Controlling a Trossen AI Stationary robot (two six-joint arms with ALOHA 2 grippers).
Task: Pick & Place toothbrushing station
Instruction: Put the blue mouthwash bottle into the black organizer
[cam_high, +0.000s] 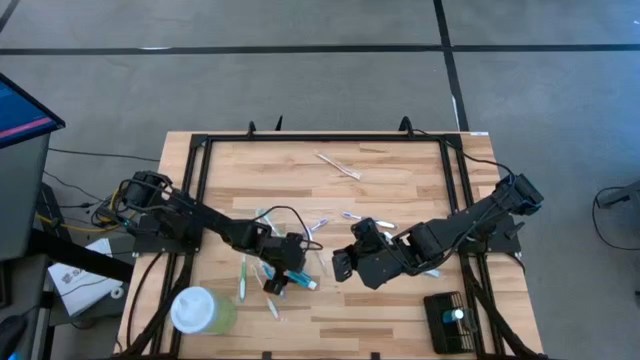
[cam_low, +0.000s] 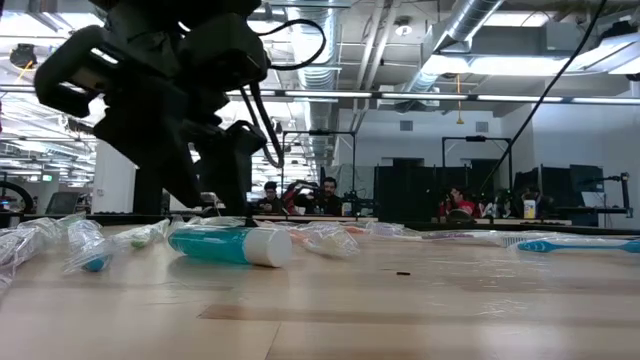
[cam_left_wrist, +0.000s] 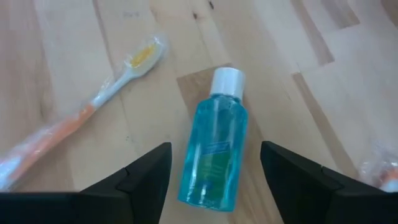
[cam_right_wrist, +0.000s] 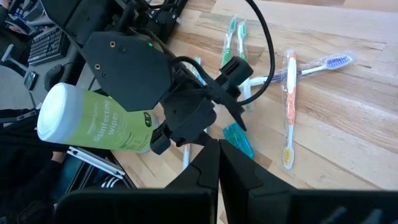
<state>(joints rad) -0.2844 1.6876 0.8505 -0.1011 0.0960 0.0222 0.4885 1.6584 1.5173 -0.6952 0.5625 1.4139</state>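
The left gripper (cam_high: 290, 279) hangs low over the wooden table (cam_high: 400, 170) just left of centre, its 2 fingers (cam_left_wrist: 140, 180) spread wide on either side of a small blue bottle (cam_left_wrist: 214, 155) with a white cap. The bottle lies flat on its side between them, and the pictures do not settle whether either finger touches it. In the low view the arm's dark bulk hides most of what lies behind the bottle (cam_low: 228, 245).

The right gripper (cam_high: 342, 263) hovers near the table's centre, at 3 o'clock from the left one, with its fingers pressed together and nothing between them.

The black holder (cam_high: 449, 320) with the slotted top sits near the table's edge at about 5 o'clock from centre, well apart from both grippers; its lower end is just inside the picture's edge.

Wrapped toothbrushes (cam_high: 243, 280) lie scattered around the left gripper, several partly covered by the arm. An orange toothbrush (cam_left_wrist: 93, 109) lies beside the bottle. A green wipes canister (cam_high: 200, 312) lies at 7 o'clock, close to the table's edge.
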